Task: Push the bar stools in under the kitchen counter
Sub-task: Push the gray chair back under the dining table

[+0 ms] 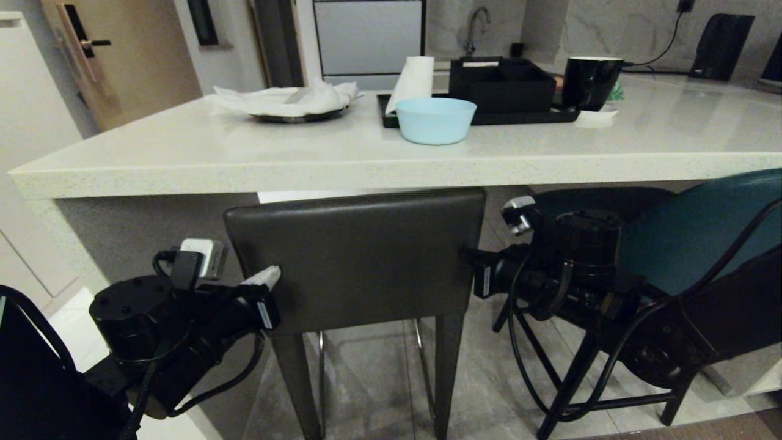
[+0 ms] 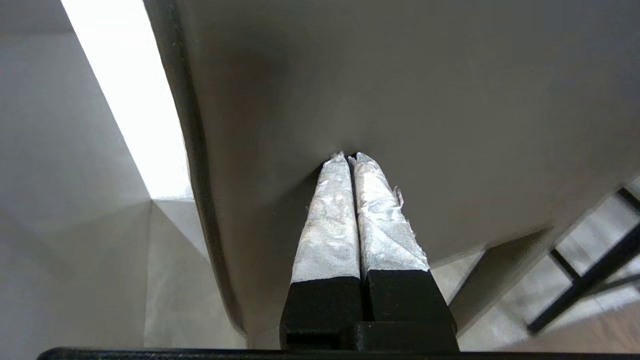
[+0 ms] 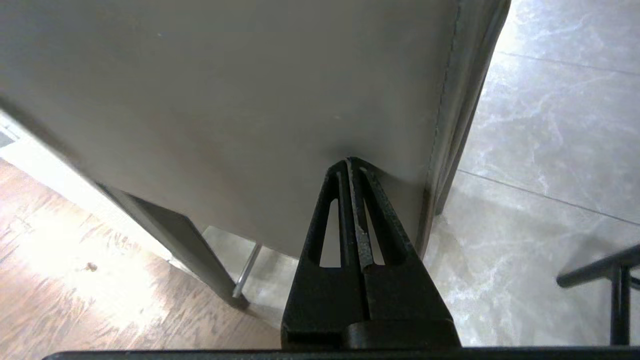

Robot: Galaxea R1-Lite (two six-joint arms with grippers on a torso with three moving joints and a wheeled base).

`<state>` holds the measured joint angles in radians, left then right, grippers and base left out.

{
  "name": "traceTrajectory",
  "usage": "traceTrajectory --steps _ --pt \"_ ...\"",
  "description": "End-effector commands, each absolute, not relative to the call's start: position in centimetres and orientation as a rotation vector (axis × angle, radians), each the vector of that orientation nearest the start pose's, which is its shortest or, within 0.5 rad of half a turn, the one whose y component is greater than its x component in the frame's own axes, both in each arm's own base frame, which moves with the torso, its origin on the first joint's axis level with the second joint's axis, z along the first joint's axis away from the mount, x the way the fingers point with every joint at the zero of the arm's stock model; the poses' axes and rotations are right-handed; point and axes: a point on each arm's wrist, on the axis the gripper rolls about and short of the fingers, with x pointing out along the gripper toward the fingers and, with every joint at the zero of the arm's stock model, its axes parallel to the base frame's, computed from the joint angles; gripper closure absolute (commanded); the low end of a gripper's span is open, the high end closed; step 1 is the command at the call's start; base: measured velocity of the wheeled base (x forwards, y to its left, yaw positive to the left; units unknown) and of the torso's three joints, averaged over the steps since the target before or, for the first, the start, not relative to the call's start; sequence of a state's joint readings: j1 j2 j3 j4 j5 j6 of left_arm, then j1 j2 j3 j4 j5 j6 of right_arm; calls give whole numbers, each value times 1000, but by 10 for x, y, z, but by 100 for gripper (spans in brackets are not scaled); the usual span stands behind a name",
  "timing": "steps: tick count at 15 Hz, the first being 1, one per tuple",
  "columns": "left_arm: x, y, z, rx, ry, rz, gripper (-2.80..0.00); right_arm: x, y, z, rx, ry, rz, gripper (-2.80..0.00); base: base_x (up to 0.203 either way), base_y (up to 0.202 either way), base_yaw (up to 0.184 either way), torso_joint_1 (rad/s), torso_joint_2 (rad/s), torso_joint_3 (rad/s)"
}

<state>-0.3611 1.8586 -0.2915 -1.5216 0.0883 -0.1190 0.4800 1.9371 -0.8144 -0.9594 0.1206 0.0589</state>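
Both closed grippers [image 2: 348, 159] [image 3: 350, 162] press grey stool [image 1: 360, 256]; no legible writing

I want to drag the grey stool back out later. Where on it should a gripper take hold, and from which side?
Judging by its shape, grip the grey stool's backrest at a side edge, coming in from behind it. The back is a thin flat upright panel, and its top sits just below the counter, leaving little room above. Both shut grippers, left and right, only press its flat rear face.
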Motion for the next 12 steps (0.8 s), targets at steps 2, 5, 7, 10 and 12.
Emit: traceTrajectory --steps 2,5,7,10,12 --pt "228 -86 106 -80 88 -279 0 302 163 139 26 191 604 0 31 0 -1 5 2 1" --pt "201 -77 111 -66 91 -282 0 288 159 141 23 198 612 0 0 0 0 0 0 0" --pt "183 -70 122 -77 42 -279 0 276 153 150 28 182 616 0 0 0 0 0 0 0" --pt "156 -51 136 -95 -39 -236 0 245 136 175 46 114 616 0 0 0 0 0 0 0" --pt "147 -34 150 -98 -127 -151 0 218 119 195 61 40 590 0 0 0 0 0 0 0"
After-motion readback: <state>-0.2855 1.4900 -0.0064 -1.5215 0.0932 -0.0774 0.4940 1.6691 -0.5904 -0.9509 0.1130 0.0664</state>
